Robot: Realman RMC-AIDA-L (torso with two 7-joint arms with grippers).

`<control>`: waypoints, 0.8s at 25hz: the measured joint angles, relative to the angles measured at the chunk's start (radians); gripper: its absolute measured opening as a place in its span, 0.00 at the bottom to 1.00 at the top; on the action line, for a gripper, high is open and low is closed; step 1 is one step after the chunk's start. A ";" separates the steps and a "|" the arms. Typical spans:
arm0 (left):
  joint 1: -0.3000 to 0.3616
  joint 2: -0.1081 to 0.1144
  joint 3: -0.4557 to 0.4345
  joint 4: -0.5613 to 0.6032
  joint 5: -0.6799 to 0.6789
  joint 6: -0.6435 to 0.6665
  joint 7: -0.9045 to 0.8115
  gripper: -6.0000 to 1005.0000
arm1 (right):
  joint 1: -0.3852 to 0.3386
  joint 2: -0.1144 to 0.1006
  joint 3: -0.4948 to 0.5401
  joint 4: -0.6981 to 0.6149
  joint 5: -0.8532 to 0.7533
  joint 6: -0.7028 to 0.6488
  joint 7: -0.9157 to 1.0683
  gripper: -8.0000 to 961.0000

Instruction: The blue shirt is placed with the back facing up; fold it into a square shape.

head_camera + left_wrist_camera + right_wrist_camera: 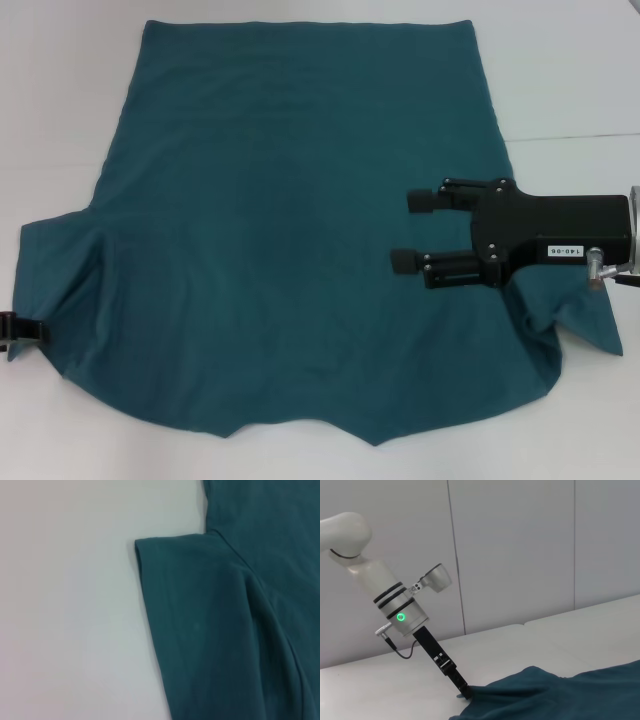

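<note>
1. The blue shirt (pixel 300 240) lies spread flat, plain side up, across the middle of the white table (pixel 60 120), its straight hem at the far edge and its sleeves toward the near corners.
2. The right gripper (pixel 412 231) hangs over the shirt's right part, its two black fingers (pixel 422 199) spread apart and pointing left, holding nothing.
3. Part of the right sleeve is hidden behind that arm; the cloth beside it bunches up.
4. The left gripper (pixel 18 330) is at the tip of the left sleeve (pixel 200 630), at the table's near left; the right wrist view shows it (pixel 464 692) touching the cloth's edge, but I cannot tell whether it is clenched.
5. The table has a seam (pixel 570 137) across it, and pale wall panels (pixel 520 545) stand behind.
</note>
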 joint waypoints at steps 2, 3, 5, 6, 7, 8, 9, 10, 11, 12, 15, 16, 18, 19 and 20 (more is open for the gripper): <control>0.002 0.003 0.000 0.001 0.000 0.002 0.004 0.55 | 0.000 0.000 0.000 0.001 0.000 0.000 0.000 0.92; 0.002 0.003 0.000 0.000 0.000 0.002 0.008 0.54 | 0.001 0.000 0.000 0.002 0.000 0.000 0.000 0.92; 0.003 0.002 0.000 0.000 0.000 0.002 0.020 0.54 | 0.002 0.000 0.000 0.002 0.000 0.002 0.000 0.92; 0.003 0.001 0.000 0.000 0.000 0.001 0.024 0.53 | 0.002 0.001 0.000 0.002 0.000 0.002 0.000 0.92; 0.004 0.000 0.001 0.000 0.000 -0.001 0.031 0.53 | 0.002 0.001 0.000 0.002 0.000 0.003 0.000 0.92; 0.004 0.000 0.003 -0.001 0.001 -0.005 0.035 0.52 | 0.002 0.001 0.000 0.002 0.000 0.003 0.000 0.92; 0.004 -0.001 0.007 -0.003 0.003 -0.010 0.038 0.52 | 0.002 0.002 0.000 0.002 0.000 0.003 0.000 0.92; 0.003 -0.001 0.010 -0.006 0.007 -0.015 0.041 0.52 | 0.002 0.002 0.000 0.002 0.000 0.003 0.000 0.92; 0.003 -0.001 0.013 -0.007 0.010 -0.018 0.043 0.51 | 0.002 0.002 0.000 0.002 0.000 0.003 0.000 0.92; 0.002 -0.002 0.017 -0.008 0.015 -0.023 0.044 0.51 | 0.002 0.002 0.000 0.002 0.000 0.004 0.000 0.92; 0.002 -0.002 0.027 -0.008 0.017 -0.031 0.050 0.50 | 0.002 0.002 0.000 0.003 0.000 0.005 0.000 0.92; 0.003 -0.002 0.032 -0.008 0.017 -0.038 0.053 0.49 | 0.001 0.002 0.000 0.003 0.000 0.005 0.000 0.92; 0.004 -0.003 0.036 -0.010 0.021 -0.058 0.059 0.49 | 0.001 0.002 0.000 0.004 0.000 0.005 0.000 0.92; 0.004 -0.004 0.036 -0.011 0.022 -0.062 0.062 0.48 | 0.001 0.002 0.000 0.005 0.000 0.006 0.000 0.92; 0.004 -0.005 0.036 -0.011 0.023 -0.070 0.069 0.48 | 0.002 0.002 0.000 0.005 0.000 0.006 0.000 0.92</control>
